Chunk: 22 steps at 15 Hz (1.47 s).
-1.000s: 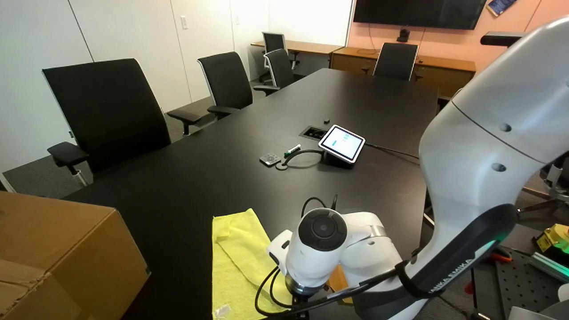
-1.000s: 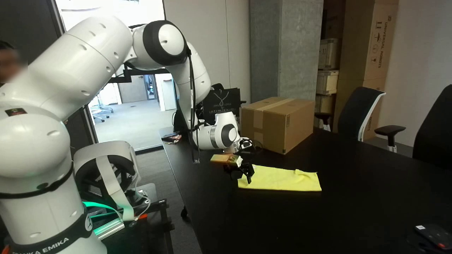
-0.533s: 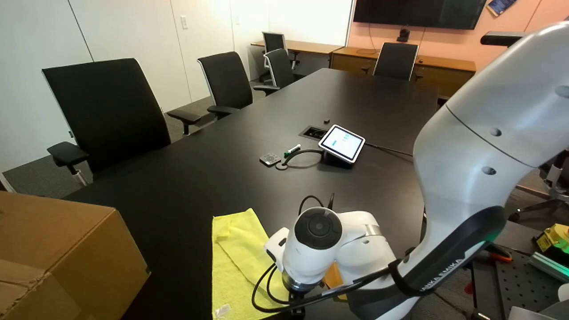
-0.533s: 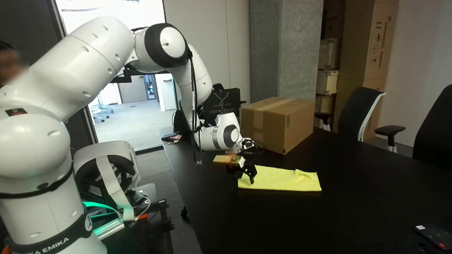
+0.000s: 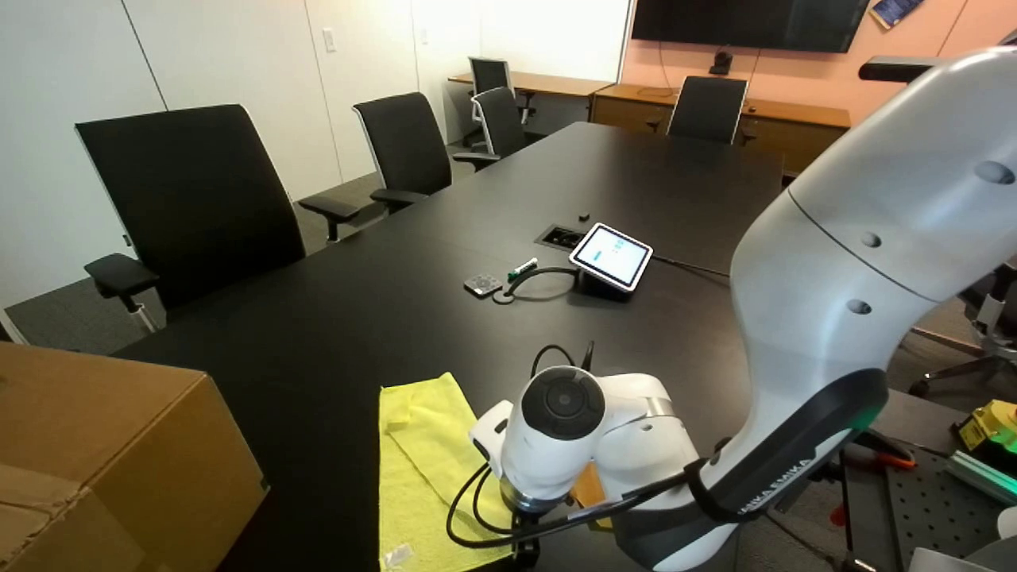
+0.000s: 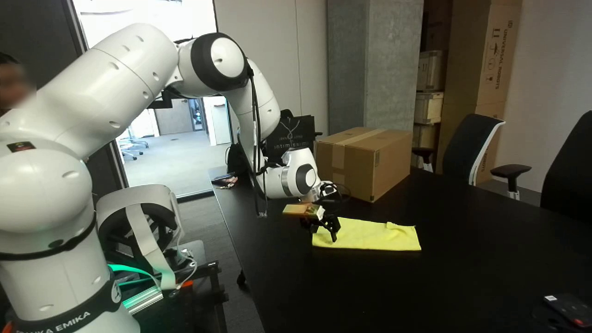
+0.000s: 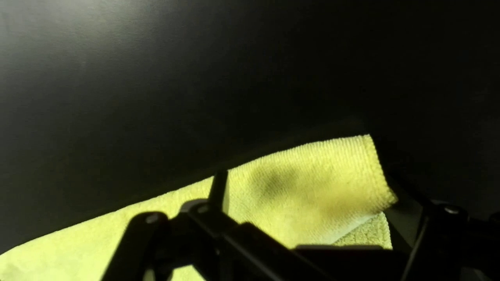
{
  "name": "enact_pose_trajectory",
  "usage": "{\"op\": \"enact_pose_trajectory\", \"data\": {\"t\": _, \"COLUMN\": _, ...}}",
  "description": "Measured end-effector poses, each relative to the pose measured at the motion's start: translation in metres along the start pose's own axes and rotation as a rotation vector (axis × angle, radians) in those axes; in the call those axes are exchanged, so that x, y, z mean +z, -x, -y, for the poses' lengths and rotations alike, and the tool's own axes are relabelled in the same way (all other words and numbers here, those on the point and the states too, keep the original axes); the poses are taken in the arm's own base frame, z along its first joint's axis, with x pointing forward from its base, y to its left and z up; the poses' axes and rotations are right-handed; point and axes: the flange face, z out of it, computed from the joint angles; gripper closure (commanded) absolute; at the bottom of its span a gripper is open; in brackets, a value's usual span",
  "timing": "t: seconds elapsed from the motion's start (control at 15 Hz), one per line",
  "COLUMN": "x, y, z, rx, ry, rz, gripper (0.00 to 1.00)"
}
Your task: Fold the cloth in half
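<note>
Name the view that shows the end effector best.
The wrist view: the end effector shows both fingers, spread apart, the cloth visible between them. Both exterior views show it small and dark, its opening harder to judge.

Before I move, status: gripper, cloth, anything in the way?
Gripper open. Cloth beneath, folded over unevenly; contact unclear. Cardboard box stands apart from both, likely no obstacle.

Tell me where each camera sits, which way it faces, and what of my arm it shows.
In an exterior view: raised near a table end, facing lengthwise past the cloth toward the wall screen; the arm fills the right.
In an exterior view: beside the arm's base, facing over the table toward the box; base and arm fill the left.
Wrist view: mounted on the arm, facing down at cloth and table; open gripper along the bottom.
Both exterior views share cloth, box, table and arm.
</note>
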Motion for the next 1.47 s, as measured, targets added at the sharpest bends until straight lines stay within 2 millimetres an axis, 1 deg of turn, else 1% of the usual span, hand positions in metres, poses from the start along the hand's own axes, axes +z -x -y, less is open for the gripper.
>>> {"op": "enact_pose_trajectory", "data": {"t": 0.07, "x": 0.0, "y": 0.0, "z": -0.001, "rx": 0.0, "ry": 0.001, "rz": 0.0, "gripper": 0.42}}
{"op": "enact_pose_trajectory", "data": {"t": 0.2, "x": 0.0, "y": -0.001, "z": -0.001, "rx": 0.001, "ry": 0.002, "rz": -0.001, "gripper": 0.56}}
{"op": "enact_pose_trajectory", "data": {"t": 0.53, "x": -0.001, "y": -0.002, "z": 0.0, "rx": -0.002, "ry": 0.002, "rz": -0.004, "gripper": 0.95}}
{"op": "enact_pose_trajectory", "data": {"t": 0.67, "x": -0.001, "y": -0.002, "z": 0.001, "rx": -0.002, "ry": 0.002, "rz": -0.004, "gripper": 0.96}}
{"op": "enact_pose_trajectory", "data": {"t": 0.73, "x": -0.002, "y": -0.002, "z": 0.001, "rx": -0.002, "ry": 0.002, "rz": -0.004, "gripper": 0.99}}
{"op": "enact_pose_trajectory", "data": {"t": 0.8, "x": -0.002, "y": -0.003, "z": 0.001, "rx": -0.002, "ry": 0.002, "rz": -0.005, "gripper": 0.97}}
{"op": "enact_pose_trajectory", "data": {"t": 1.07, "x": -0.004, "y": -0.006, "z": 0.0, "rx": 0.008, "ry": -0.004, "rz": -0.008, "gripper": 0.95}}
{"op": "enact_pose_trajectory", "data": {"t": 1.27, "x": -0.009, "y": -0.014, "z": 0.0, "rx": 0.028, "ry": -0.017, "rz": -0.024, "gripper": 0.95}}
{"op": "enact_pose_trajectory", "data": {"t": 1.47, "x": -0.018, "y": -0.028, "z": 0.001, "rx": 0.039, "ry": -0.03, "rz": -0.051, "gripper": 0.95}}
